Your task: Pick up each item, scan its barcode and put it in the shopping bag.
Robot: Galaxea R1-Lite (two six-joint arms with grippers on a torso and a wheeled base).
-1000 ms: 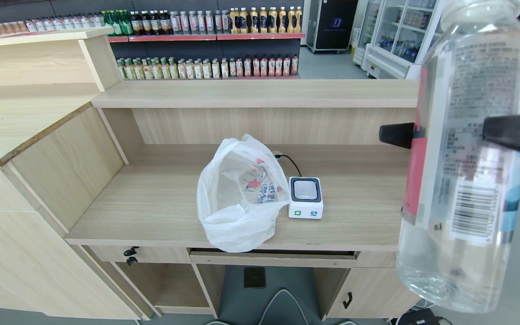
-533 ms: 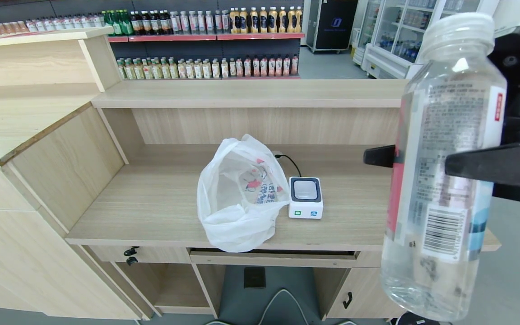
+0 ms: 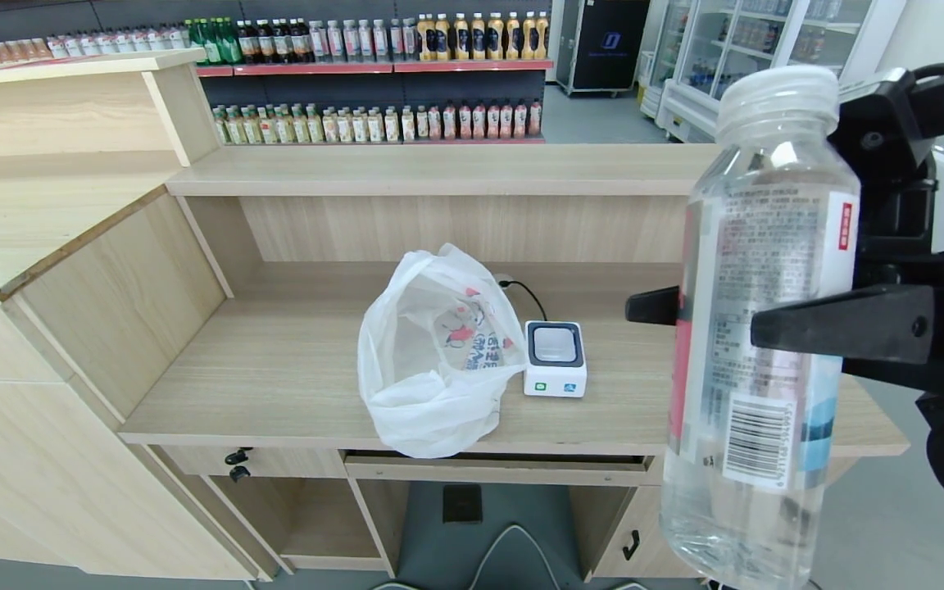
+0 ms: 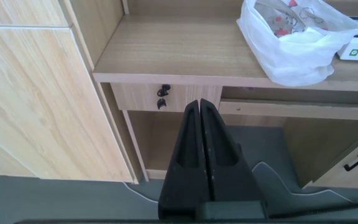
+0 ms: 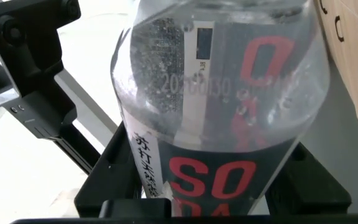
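The right jaws clench the bottle (image 3: 759,328) at mid-body, upright at the frame's right. Its barcode faces the camera, probably kept clear for the scanner (image 3: 555,358) at centre. Just left of that, the bag (image 3: 431,360) gapes open on the bench (image 3: 275,369), seemingly empty. The left jaws are pressed together, holding nothing.

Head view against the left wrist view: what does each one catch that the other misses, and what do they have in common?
The head view has the clear bottle clamped in the right gripper, close to the camera with its barcode facing it, plus drink shelves and glass-door fridges behind the counter. The left wrist view has the left gripper, shut, low in front of the open cabinet under the counter. Both take in the wooden counter, the white shopping bag standing open on it, and the scanner beside the bag.
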